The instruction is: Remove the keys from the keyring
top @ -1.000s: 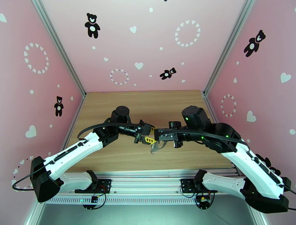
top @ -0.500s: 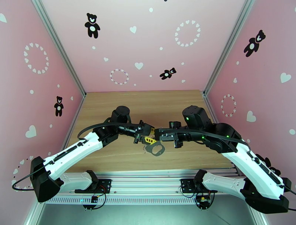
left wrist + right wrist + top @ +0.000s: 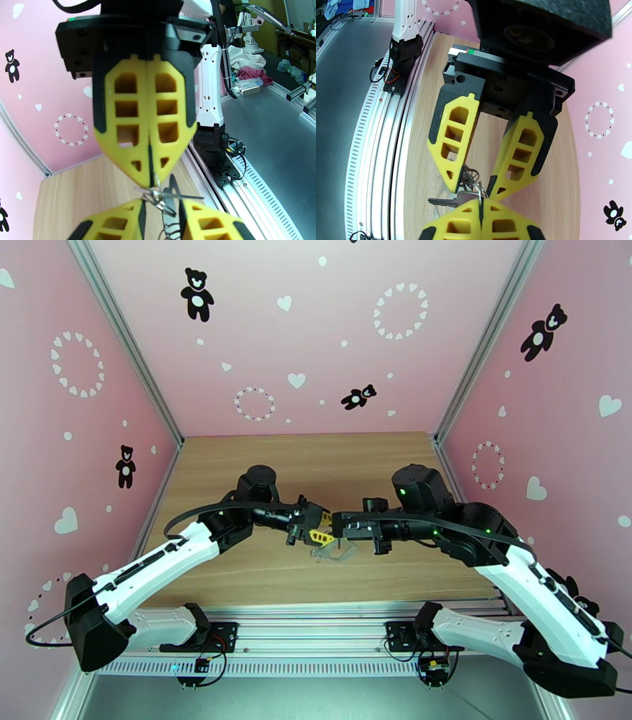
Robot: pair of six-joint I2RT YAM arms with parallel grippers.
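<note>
My two grippers meet tip to tip above the middle of the table. My right gripper [image 3: 336,526] is shut on a thin metal ring of the keyring [image 3: 338,553], whose oval loop hangs just below the tips, clear of the wood. In the right wrist view my left gripper [image 3: 474,187] has its fingers [image 3: 452,146] narrowly apart on either side of the ring cluster [image 3: 471,177]. I cannot tell whether they touch it. One dark-grey key [image 3: 444,202] sticks out sideways from the cluster. In the left wrist view the right gripper [image 3: 149,177] pinches the ring above my left gripper [image 3: 160,207].
The wooden table [image 3: 261,461] is walled in by pink panels at the left, back and right. An aluminium rail [image 3: 316,611] with both arm bases runs along the near edge. Bare wood lies behind and beside the two grippers.
The oval loop has swung under the grippers, from hanging edge-on to lying flatter. The left fingers have narrowed around the ring cluster. The arms have barely moved.
</note>
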